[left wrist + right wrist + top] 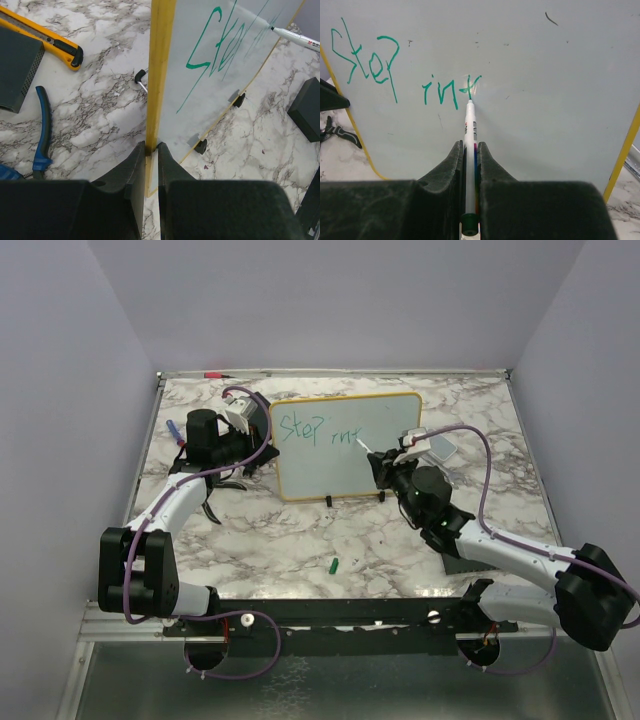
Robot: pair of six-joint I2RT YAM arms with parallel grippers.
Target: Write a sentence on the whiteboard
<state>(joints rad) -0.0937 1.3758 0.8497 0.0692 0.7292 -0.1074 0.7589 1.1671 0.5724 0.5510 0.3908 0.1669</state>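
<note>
Even, bright light; sharp, soft shadows throughout.

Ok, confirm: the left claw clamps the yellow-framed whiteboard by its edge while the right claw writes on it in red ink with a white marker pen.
Wrong: the right wrist view shows green. The left claw clamps the yellow-framed whiteboard by its edge while the right claw writes on it in green ink with a white marker pen.
</note>
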